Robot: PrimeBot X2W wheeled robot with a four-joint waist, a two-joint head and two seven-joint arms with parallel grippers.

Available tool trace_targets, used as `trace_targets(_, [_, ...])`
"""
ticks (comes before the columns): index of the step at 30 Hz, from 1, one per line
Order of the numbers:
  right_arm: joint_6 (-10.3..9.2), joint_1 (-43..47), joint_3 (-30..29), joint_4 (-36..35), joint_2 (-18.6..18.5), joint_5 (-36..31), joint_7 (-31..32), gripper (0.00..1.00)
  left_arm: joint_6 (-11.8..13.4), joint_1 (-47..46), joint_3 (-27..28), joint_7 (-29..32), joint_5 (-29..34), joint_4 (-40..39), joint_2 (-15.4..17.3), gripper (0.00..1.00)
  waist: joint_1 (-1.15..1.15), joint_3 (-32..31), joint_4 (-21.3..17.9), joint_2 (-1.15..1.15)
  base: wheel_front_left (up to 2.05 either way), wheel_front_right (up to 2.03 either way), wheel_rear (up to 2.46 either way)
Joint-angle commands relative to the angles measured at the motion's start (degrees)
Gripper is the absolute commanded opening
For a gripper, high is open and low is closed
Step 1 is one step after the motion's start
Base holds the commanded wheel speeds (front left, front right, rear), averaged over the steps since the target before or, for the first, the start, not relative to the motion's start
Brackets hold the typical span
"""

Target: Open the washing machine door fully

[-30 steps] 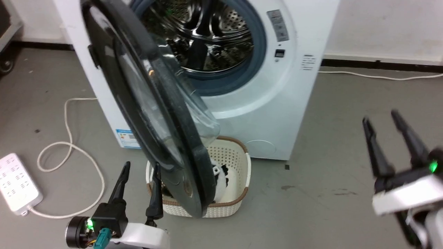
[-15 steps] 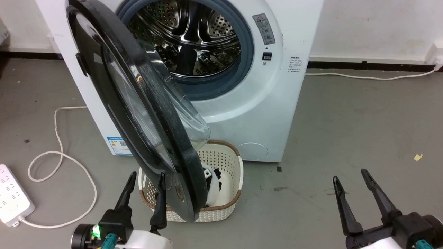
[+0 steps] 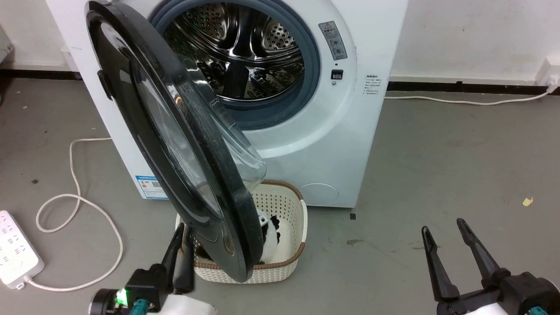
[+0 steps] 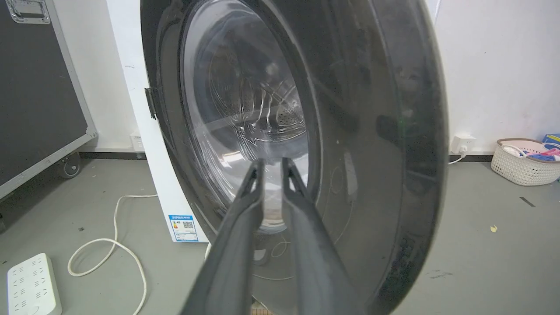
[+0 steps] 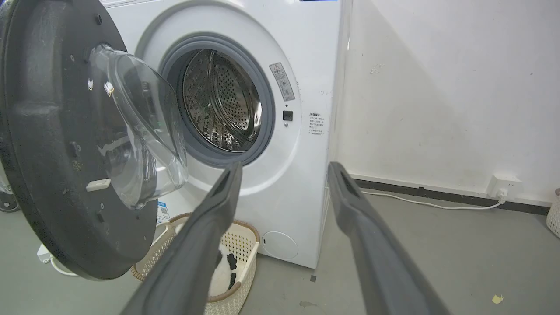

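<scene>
Head view: round glossy blk door w/ bulging clear glass centre.

Seeing a cream perforated basket sitting on the grey floor, holding something black-and-white, a white power strip lying well left, its cord looping between them.

You are viewing one washing machine bearing one washing machine door; one steel drum; two grippers, left gripper and right gripper; two baskets; one power strip; two white cables; one wheeled case.
</scene>
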Motion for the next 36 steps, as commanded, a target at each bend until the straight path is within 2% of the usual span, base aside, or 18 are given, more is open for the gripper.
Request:
trace_targets(1, [0.05,0.6,-0.2,0.1,0.3,0.4,-0.3,1.0,0.2,0.0,0.1,-0.3,0.4,-0.8,0.1,0.0,0.0,0.0,0.0,0.0,0.0,0.0,0.0])
trace_targets(8, [0.05,0.3,-0.7,-0.1,0.3,1.0,-0.3,1.0,1.5,-1.8,2.4,-0.3,1.2,-11.5,0.1,0.0,0.0,0.0,-0.1,0.0,0.0,0.0,0.0])
trace_targets(16, [0.05,-0.2,-1.5,0.3,0.3,1.1,-0.3,1.0,5.6,-6.5,4.1,-0.3,-1.6,-29.3,0.1,0.0,0.0,-0.2,-0.4,0.0,0.0,0.0,0.0])
trace_targets(18, [0.05,-0.3,-1.6,0.3,0.3,1.2,-0.3,1.0,5.3,-7.3,3.5,-0.3,-1.7,-31.0,0.1,0.0,0.0,-0.1,-0.4,0.0,0.0,0.0,0.0])
trace_targets(19, [0.05,-0.4,-1.7,0.3,0.3,1.4,-0.3,1.0,4.0,-8.2,1.4,-0.3,-0.9,-32.2,0.1,0.0,0.0,0.0,-0.4,0.0,0.0,0.0,0.0])
trace_targets(20, [0.05,-0.5,-1.8,0.3,0.3,1.5,-0.3,1.0,3.6,-8.3,0.4,-0.3,-0.5,-32.3,0.1,0.0,0.0,0.1,-0.5,0.0,0.0,0.0,0.0])
trace_targets(21, [0.05,-0.7,-1.8,0.3,0.3,1.8,-0.3,1.0,2.8,-8.2,-3.7,-0.3,-0.3,-31.6,0.1,0.0,0.0,0.4,-0.6,0.0,0.0,0.0,0.0])
trace_targets(26, [0.05,-0.8,-1.7,0.7,0.3,2.8,-0.3,1.0,2.2,-7.2,-12.1,-0.3,-0.8,-28.2,0.1,0.0,0.0,0.9,-0.9,0.0,0.0,0.0,0.0])
trace_targets(27, [0.05,-0.8,-1.7,0.7,0.3,2.8,-0.3,1.0,2.2,-7.2,-12.1,-0.3,-0.8,-28.2,0.1,0.0,0.0,0.9,-0.9,0.0,0.0,0.0,0.0])
trace_targets(28, [0.05,-0.9,-1.6,0.8,0.3,3.2,-0.3,1.0,2.2,-5.9,-15.2,-0.3,-1.9,-24.9,0.1,0.0,0.0,1.1,-1.0,0.0,0.0,0.0,0.0])
trace_targets(29, [0.05,-0.9,-1.6,0.8,0.3,3.2,-0.3,1.0,2.2,-5.9,-15.2,-0.3,-1.9,-24.9,0.1,0.0,0.0,1.1,-1.0,0.0,0.0,0.0,0.0])
trace_targets(30, [0.05,-0.9,-1.6,0.8,0.3,3.5,-0.3,1.0,2.0,-4.9,-17.8,-0.3,-2.9,-20.2,0.1,0.0,0.0,1.2,-1.1,0.0,0.0,0.0,0.0])
trace_targets(31, [0.05,-0.9,-1.6,0.8,0.3,3.5,-0.3,1.0,2.0,-4.9,-17.8,-0.3,-2.9,-20.2,0.1,0.0,0.0,1.2,-1.1,0.0,0.0,0.0,0.0])
trace_targets(33, [0.05,-0.8,-1.4,1.0,0.3,3.9,-0.3,1.0,2.2,-4.0,-20.2,1.5,-4.6,-12.1,0.1,0.0,0.0,1.4,-1.2,0.0,0.0,0.0,0.0])
trace_targets(36, [0.05,-0.8,-1.4,1.6,0.3,4.4,-0.3,1.0,2.6,-4.4,-20.8,2.5,-5.5,-7.5,0.1,0.0,0.0,1.5,-1.3,0.0,0.0,0.0,0.0])
